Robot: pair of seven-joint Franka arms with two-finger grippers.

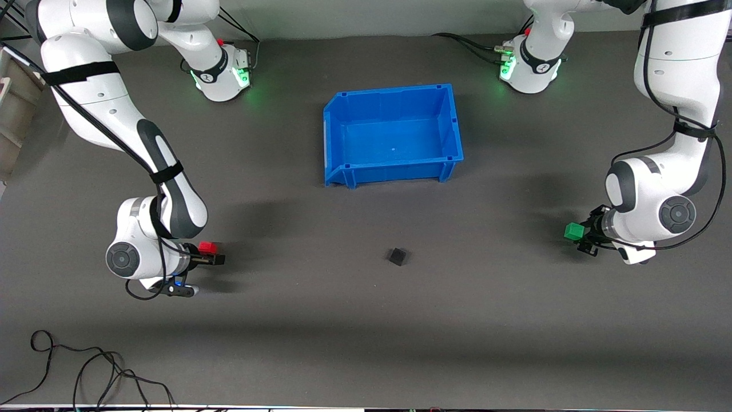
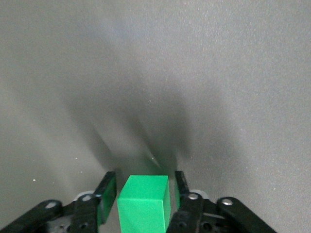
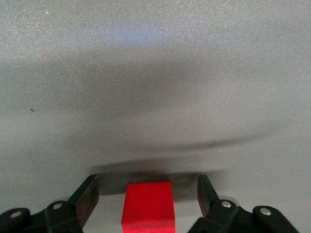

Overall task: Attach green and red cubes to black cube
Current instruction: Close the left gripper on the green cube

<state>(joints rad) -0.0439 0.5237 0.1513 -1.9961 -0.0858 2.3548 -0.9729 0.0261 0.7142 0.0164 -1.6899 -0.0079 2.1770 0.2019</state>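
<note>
The green cube lies on the grey mat at the left arm's end of the table. My left gripper is down at the mat and still open around it, one finger on each side. At the right arm's end, the red cube sits on the mat between the fingers of my right gripper. That gripper is open, with a gap on both sides of the cube. The black cube stands alone on the mat about midway between the two grippers.
An empty blue bin stands farther from the front camera than the black cube, mid-table. Loose black cables lie along the table's near edge toward the right arm's end. Both arm bases stand along the back edge.
</note>
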